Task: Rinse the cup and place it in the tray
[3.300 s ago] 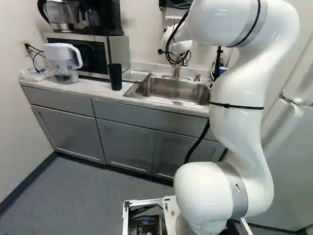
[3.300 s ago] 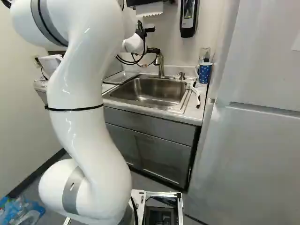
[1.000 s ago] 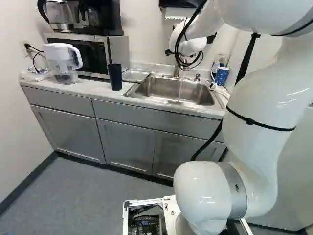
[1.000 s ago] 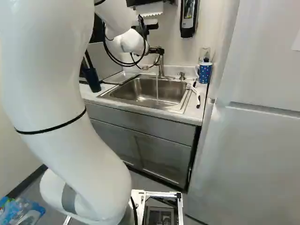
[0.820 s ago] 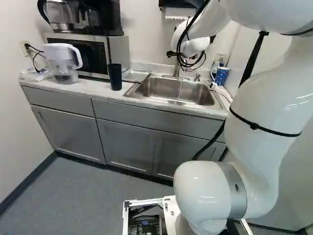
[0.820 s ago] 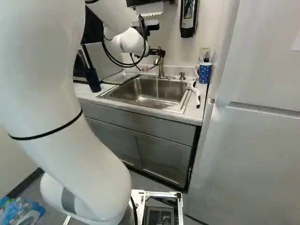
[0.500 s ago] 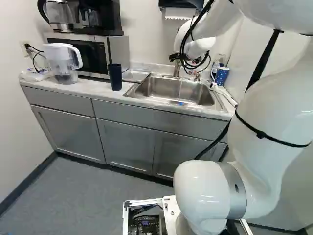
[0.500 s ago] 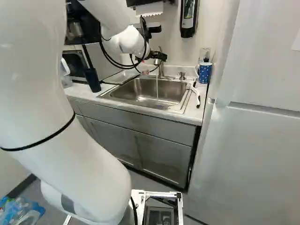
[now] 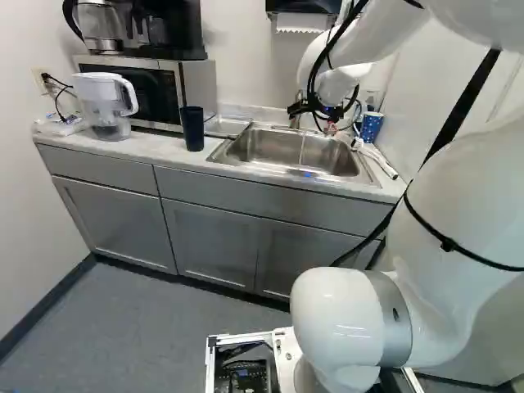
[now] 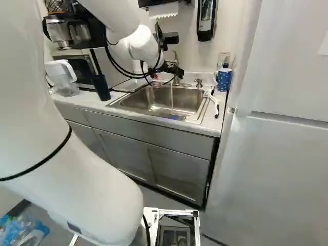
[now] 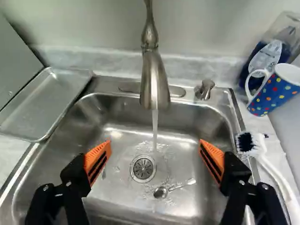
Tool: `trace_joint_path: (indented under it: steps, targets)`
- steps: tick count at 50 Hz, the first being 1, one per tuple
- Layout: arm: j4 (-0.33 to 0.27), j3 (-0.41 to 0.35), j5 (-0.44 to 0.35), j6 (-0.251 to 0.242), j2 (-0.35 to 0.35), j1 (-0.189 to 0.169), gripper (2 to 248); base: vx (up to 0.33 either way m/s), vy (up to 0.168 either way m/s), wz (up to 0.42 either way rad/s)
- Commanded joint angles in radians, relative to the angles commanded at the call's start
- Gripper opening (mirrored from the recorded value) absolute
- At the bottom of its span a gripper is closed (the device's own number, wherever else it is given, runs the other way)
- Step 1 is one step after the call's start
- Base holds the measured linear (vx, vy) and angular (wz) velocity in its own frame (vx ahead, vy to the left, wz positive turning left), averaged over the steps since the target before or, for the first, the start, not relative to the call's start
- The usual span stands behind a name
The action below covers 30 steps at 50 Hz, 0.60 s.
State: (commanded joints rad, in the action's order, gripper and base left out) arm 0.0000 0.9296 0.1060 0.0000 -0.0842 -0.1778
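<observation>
1. Mug (image 11: 277,89), spotted and upright on the counter just beside the sink (image 11: 96,159); dark tumbler (image 9: 192,129) stands across the sink, near the tray (image 11: 44,101). Which of the two is the cup meant, I cannot tell.
2. Neither is under the water, so rinsing looks undone; grasping, rinsing and placing all appear left.
3. Tray lies beside the sink, no cup in it.
4. Water (image 11: 155,126) is running from the faucet (image 11: 153,82), so that part is ready. A spoon (image 11: 161,191) lies in the basin near the drain.
5. Gripper (image 11: 155,141) hangs over the basin, jaws spread wide, grasping nothing. Next, I judge, it must fetch the cup.
</observation>
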Motion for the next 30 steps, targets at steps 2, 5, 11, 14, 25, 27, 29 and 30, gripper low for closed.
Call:
trace_joint_path:
  steps: [2, 5, 11, 14, 25, 27, 29, 30]
  targets:
    - [0.000, 0.000, 0.021, 0.000, 0.000, 0.000, 247, 0.000, 0.000, 0.000]
    - [0.000, 0.000, 0.052, 0.000, 0.000, 0.000, 247, 0.000, 0.000, 0.000]
    - [0.000, 0.000, 0.115, 0.000, 0.000, 0.000, 247, 0.000, 0.000, 0.000]
    - [0.000, 0.000, 0.112, 0.000, 0.000, 0.000, 247, 0.000, 0.000, 0.000]
    - [0.000, -0.001, 0.112, 0.000, -0.001, 0.004, 247, 0.000, 0.000, 0.000]
    - [0.000, -0.001, 0.112, 0.000, -0.001, 0.008, 247, 0.000, 0.000, 0.000]
    - [0.000, -0.002, 0.112, 0.000, -0.002, 0.013, 247, 0.000, 0.000, 0.000]
    - [0.000, -0.002, 0.112, 0.000, -0.002, 0.016, 247, 0.000, 0.000, 0.000]
